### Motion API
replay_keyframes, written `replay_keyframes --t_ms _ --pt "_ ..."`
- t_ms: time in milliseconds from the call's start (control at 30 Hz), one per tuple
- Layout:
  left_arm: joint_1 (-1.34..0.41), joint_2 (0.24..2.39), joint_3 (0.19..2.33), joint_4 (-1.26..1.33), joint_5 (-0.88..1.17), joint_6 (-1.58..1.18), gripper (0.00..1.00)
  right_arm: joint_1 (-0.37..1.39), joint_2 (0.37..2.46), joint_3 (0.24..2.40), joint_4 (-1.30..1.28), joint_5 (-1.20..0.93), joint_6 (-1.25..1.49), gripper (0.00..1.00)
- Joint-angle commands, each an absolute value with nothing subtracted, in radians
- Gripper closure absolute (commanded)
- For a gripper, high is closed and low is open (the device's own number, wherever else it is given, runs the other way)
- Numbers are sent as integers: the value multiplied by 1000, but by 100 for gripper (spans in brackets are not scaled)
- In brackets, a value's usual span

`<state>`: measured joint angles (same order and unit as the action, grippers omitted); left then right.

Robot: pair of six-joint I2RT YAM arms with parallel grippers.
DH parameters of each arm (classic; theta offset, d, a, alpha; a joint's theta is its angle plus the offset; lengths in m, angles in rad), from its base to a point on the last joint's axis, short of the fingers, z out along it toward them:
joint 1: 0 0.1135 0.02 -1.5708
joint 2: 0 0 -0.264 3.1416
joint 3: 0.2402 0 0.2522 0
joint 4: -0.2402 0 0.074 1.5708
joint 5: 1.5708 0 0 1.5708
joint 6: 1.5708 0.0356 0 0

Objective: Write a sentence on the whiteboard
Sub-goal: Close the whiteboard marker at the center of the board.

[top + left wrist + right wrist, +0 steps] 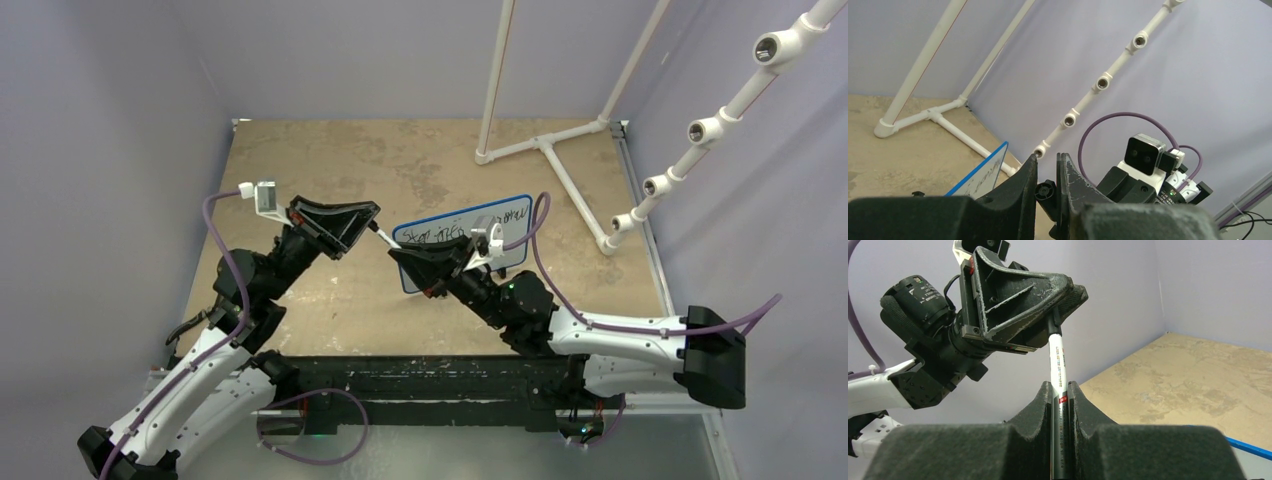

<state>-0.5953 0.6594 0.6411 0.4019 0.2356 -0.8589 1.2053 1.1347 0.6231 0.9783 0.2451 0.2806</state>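
Note:
The whiteboard (512,222) stands upright on the table right of centre, its blue rim also showing in the left wrist view (979,176). The sentence (432,236) is black scribble across its face. My right gripper (402,251) (1060,388) is shut on a white marker (1058,357) just in front of the board's left end. My left gripper (366,223) (1047,161) is shut on the marker's black cap (1045,192) (1053,326) at the barrel's far end. Cap and barrel meet in one line; I cannot tell whether they are joined.
A white PVC pipe frame (545,146) stands on the table's back right. A slanted pipe rack with open fittings (702,128) runs along the right wall. Purple walls close in on the left, back and right. The table's near edge carries both arm bases.

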Motion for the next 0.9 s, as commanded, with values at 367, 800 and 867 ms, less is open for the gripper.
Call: replay_keyframes --t_ms 367,800,867 --pt "-670 681 557 179 642 -751 100 1127 1199 807 1077 378 303 100" --pt "-675 677 618 40 567 -659 100 1117 1180 783 1107 399 278 100" --pt "-675 700 689 -18 497 -612 95 1117 1149 756 1065 370 279 100"
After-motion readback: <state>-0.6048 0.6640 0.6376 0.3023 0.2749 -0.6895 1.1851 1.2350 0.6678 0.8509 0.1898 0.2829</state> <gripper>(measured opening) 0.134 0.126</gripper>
